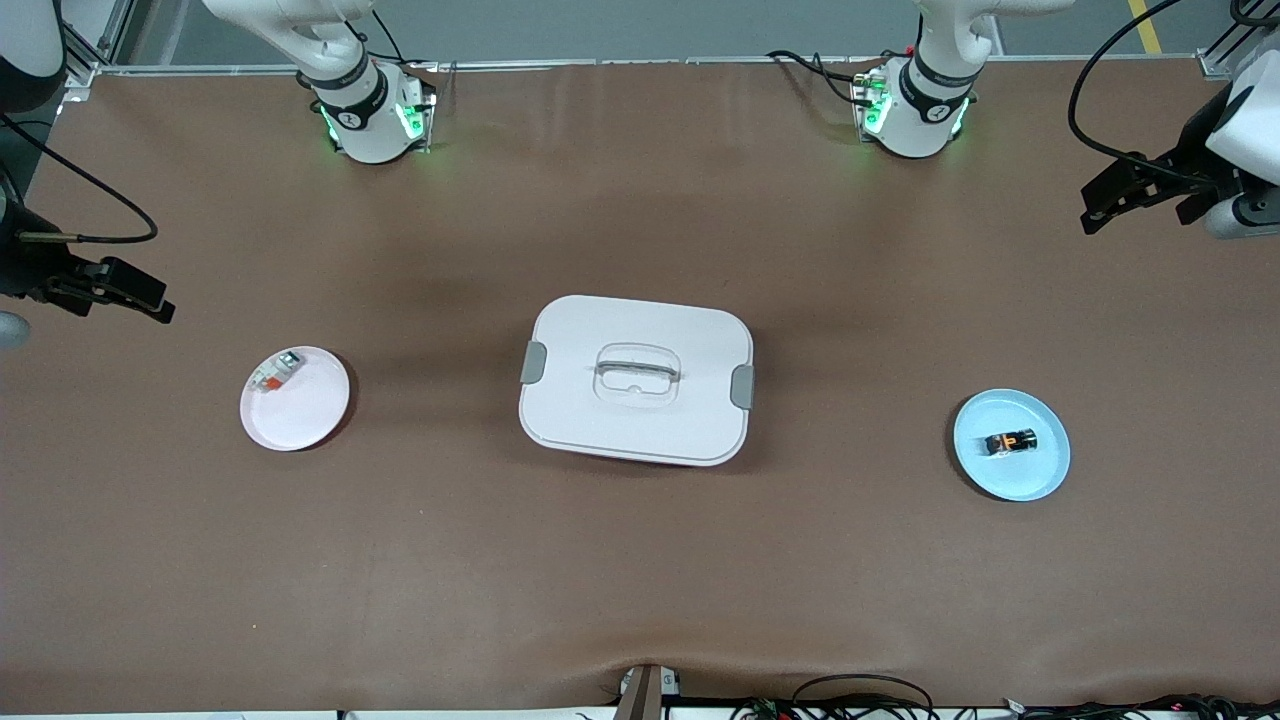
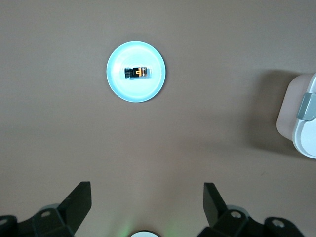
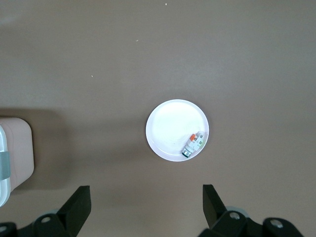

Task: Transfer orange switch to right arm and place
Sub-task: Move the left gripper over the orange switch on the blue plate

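Note:
The orange switch [image 1: 1010,441], a tiny black block with orange markings, lies on a light blue plate [image 1: 1040,482] toward the left arm's end of the table. It also shows in the left wrist view [image 2: 137,72] on that plate [image 2: 118,85]. My left gripper [image 1: 1092,208] is open and empty, up in the air over bare table beside the plate; its own view shows it too [image 2: 147,197]. My right gripper [image 1: 155,303] is open and empty, high over the right arm's end of the table, and also shows in the right wrist view [image 3: 146,197].
A white lidded box [image 1: 636,380] with grey clips stands at the table's middle; its corner shows in both wrist views [image 2: 296,118] [image 3: 15,153]. A white plate [image 1: 305,420] holds a white-grey block with a red-orange patch [image 1: 275,372], also in the right wrist view [image 3: 193,144].

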Controlling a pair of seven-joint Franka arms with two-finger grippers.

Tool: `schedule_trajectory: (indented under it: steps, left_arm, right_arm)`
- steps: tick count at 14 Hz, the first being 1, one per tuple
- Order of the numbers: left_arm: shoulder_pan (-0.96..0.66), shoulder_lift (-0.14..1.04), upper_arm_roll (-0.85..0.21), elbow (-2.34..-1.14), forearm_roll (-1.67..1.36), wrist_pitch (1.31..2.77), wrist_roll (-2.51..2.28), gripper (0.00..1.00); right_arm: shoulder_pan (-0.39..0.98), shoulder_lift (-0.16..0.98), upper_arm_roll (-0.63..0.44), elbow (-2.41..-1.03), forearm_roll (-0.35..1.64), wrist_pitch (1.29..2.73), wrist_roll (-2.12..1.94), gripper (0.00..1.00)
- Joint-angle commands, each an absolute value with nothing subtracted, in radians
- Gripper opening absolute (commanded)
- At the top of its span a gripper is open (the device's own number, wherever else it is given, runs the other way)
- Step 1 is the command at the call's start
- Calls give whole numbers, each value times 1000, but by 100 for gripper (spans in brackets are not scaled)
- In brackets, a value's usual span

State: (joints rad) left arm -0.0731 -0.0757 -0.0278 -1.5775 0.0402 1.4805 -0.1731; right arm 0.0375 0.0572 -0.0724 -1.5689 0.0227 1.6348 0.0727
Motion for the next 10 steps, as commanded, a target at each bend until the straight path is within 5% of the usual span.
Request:
schedule_trajectory:
  steps: [1,10]
  left_arm:
    - [-67,-64,-26,-1557,20,1462,-166,100]
    - [-58,30,-8,-1565,34,1489,-137,100]
  right_arm:
    - [49,49,-77,-1563,6,1624,69,100]
    - [49,49,-75,-1563,6,1624,69,100]
